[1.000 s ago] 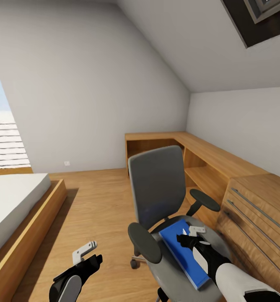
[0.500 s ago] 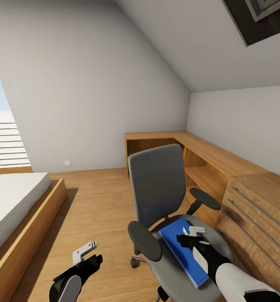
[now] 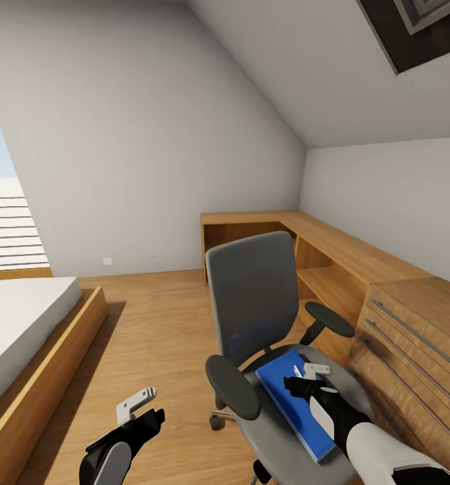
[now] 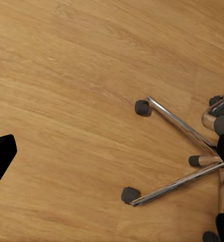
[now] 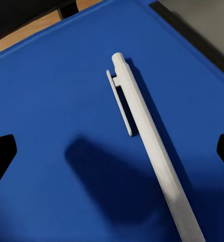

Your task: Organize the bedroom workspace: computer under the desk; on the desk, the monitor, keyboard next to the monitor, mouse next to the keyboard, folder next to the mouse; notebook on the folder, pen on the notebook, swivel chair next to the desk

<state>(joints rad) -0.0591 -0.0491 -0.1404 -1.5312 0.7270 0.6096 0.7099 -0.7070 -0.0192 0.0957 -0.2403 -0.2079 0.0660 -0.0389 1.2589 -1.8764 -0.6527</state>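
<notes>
The swivel chair (image 3: pixel 252 296) with grey seat and black armrests stands in the middle of the head view. A bright blue folder (image 3: pixel 285 397) lies flat on its seat, and a thin pale pen (image 3: pixel 297 371) lies on the folder. My right gripper (image 3: pixel 308 377) hovers just above the folder beside the pen. In the right wrist view the pen (image 5: pixel 147 146) lies on the folder (image 5: pixel 56 101) between the spread fingers of that open gripper (image 5: pixel 112 151). My left gripper (image 3: pixel 141 407) hangs open, holding nothing, over the floor left of the chair, facing its chrome base (image 4: pixel 177 126).
A white-sheeted bed (image 3: pixel 23 316) in a wooden frame fills the left. A light wooden drawer unit (image 3: pixel 413 330) stands close to the chair's right. A wooden corner shelf (image 3: pixel 306 236) runs along the far walls. Open wood floor (image 3: pixel 157 323) lies between bed and chair.
The head view shifted very slightly at first. Both grippers, the chair, folder and pen stay where they were.
</notes>
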